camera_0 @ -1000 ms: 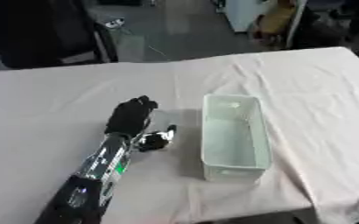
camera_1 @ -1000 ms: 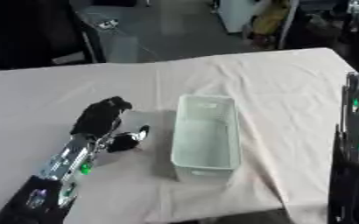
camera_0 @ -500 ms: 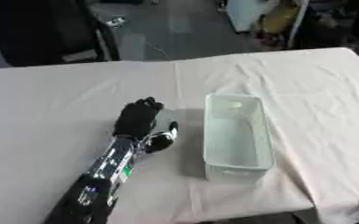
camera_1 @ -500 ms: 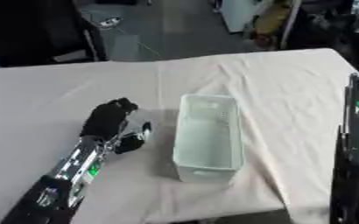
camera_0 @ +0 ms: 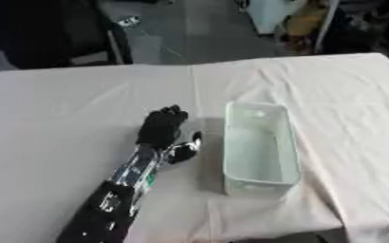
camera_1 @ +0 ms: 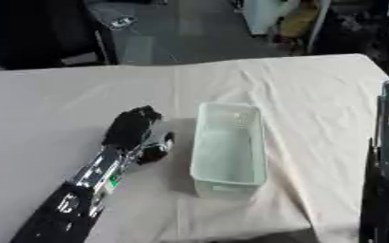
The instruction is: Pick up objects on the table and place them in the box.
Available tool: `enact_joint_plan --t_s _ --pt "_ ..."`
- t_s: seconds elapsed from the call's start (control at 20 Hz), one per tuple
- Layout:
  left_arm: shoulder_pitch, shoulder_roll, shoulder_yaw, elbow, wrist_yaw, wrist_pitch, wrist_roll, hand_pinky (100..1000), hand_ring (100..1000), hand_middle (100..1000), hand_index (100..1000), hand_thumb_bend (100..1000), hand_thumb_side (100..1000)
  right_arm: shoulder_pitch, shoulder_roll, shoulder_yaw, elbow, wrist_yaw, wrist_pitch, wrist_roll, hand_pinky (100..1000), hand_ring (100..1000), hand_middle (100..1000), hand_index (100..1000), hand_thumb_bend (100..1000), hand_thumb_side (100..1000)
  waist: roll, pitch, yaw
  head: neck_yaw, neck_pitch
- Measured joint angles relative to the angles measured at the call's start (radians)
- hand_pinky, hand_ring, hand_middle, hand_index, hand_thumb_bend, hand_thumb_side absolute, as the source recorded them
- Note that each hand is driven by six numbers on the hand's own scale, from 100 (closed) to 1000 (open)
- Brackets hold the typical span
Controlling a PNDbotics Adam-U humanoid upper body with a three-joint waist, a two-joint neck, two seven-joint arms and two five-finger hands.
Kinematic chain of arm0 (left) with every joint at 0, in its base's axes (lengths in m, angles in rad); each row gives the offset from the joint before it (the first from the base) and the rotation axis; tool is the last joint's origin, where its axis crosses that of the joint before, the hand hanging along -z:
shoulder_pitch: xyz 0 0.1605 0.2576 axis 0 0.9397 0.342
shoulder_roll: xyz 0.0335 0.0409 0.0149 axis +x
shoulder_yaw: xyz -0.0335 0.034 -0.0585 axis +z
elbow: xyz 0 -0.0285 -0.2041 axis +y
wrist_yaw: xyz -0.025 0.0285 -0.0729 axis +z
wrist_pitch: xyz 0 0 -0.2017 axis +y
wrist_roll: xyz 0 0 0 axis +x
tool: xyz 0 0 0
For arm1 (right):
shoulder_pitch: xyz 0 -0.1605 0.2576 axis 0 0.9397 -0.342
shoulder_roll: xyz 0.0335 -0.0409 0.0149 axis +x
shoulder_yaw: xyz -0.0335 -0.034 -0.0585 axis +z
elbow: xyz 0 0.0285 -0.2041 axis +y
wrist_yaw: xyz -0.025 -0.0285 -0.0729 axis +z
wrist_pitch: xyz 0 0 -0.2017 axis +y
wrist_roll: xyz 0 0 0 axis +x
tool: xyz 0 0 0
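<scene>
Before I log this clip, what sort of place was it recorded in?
Probably a lab or workshop, not a home: a table draped in a plain cloth holds only a pale plastic box, with bare grey floor and a black chair behind it.

I see a pale green rectangular box (camera_0: 260, 147) lying open-topped on the counter (camera_0: 81, 104), long side running away from me, apparently empty inside.

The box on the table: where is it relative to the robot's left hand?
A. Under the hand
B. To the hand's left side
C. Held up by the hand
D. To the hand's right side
D: the box stands on the cloth right of the left hand, apart from it.
</scene>
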Motion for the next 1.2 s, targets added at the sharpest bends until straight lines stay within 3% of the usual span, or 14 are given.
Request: enact_joint_plan --t_s 0.25,0.3,0.4,0.45,0.55,0.6,0.7,0.8,1.2 --pt "-0.040 -0.002 -0.007 0.042 -0.037 -0.022 0.001 621 624 705 784 312 493 0.000 0.000 0.004 0.000 -0.002 -0.002 0.002 706 799 868 888 100 706 0.000 0.000 0.000 0.001 0.000" --pt "-0.048 -0.005 -0.009 0.052 -0.047 -0.028 0.002 523 582 684 771 334 424 0.000 0.000 0.004 0.000 -0.002 -0.002 0.002 706 800 868 888 100 705 -0.001 0.000 0.000 0.001 0.000" --pt "-0.066 -0.013 -0.013 0.071 -0.066 -0.040 0.005 446 544 667 759 361 325 -0.001 0.000 0.004 0.000 -0.002 -0.002 0.002 706 799 868 888 100 706 -0.001 0.000 -0.001 0.001 0.000" --pt "-0.074 -0.018 -0.013 0.081 -0.075 -0.044 0.006 281 484 632 719 385 205 -0.001 0.000 0.004 0.000 -0.002 -0.002 0.002 706 799 868 888 100 706 -0.001 0.000 -0.002 0.002 0.000" --pt "-0.092 -0.029 -0.013 0.104 -0.092 -0.052 0.009 100 410 580 634 364 171 -0.001 0.001 0.004 0.000 -0.002 -0.002 0.002 706 800 868 887 100 706 -0.001 0.000 -0.004 0.004 0.000" --pt "-0.100 -0.034 -0.012 0.115 -0.099 -0.055 0.011 100 410 580 634 364 171 -0.001 0.001 0.004 0.000 -0.002 -0.003 0.001 706 800 868 887 100 706 -0.001 0.000 -0.005 0.004 0.000" --pt "-0.110 -0.042 -0.008 0.132 -0.106 -0.060 0.021 100 235 449 461 207 117 -0.001 0.001 0.004 0.000 -0.002 -0.004 0.000 706 799 868 887 100 708 -0.002 0.000 -0.005 0.006 0.000" --pt "-0.113 -0.047 0.003 0.146 -0.099 -0.059 0.046 100 156 383 391 128 113 -0.001 0.001 0.004 0.000 -0.002 -0.004 0.000 706 799 868 887 100 707 -0.002 0.000 -0.005 0.008 0.000" --pt "-0.119 -0.053 0.026 0.191 -0.029 -0.048 0.147 100 120 357 330 100 143 -0.001 0.001 0.004 0.000 -0.002 -0.004 0.000 706 799 867 887 100 707 -0.003 0.000 -0.005 0.009 0.000"
